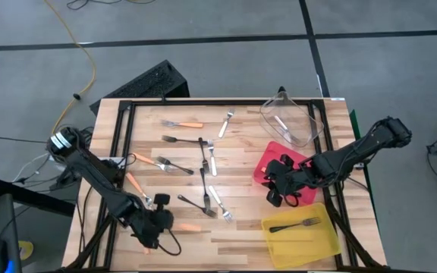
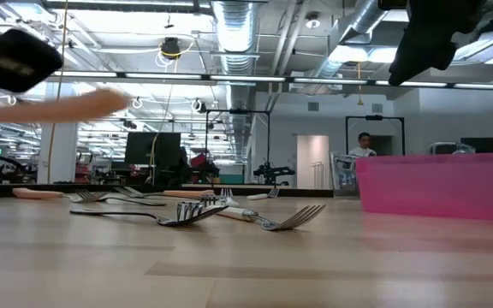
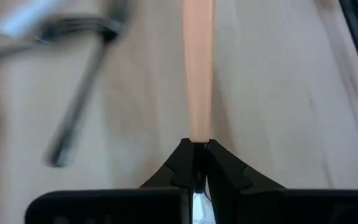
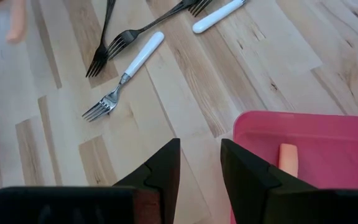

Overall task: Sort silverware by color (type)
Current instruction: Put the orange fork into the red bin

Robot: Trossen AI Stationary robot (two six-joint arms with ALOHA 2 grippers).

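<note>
Distance decides it: the left claw (image 1: 152, 224), at the lower left of the high view, is clamped on an orange-handled fork (image 3: 197, 68) whose handle runs straight out from the fingertips. The red bin (image 1: 265, 165) lies well apart, right of centre, beside the right claw (image 1: 279, 189), which hangs half-open over it, holding nothing.

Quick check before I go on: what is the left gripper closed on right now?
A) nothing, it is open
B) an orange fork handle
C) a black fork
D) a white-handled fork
B: in the left wrist view the left gripper is shut, its fingertips pinching the end of the orange fork handle that runs straight out from them over the wooden table.
</note>
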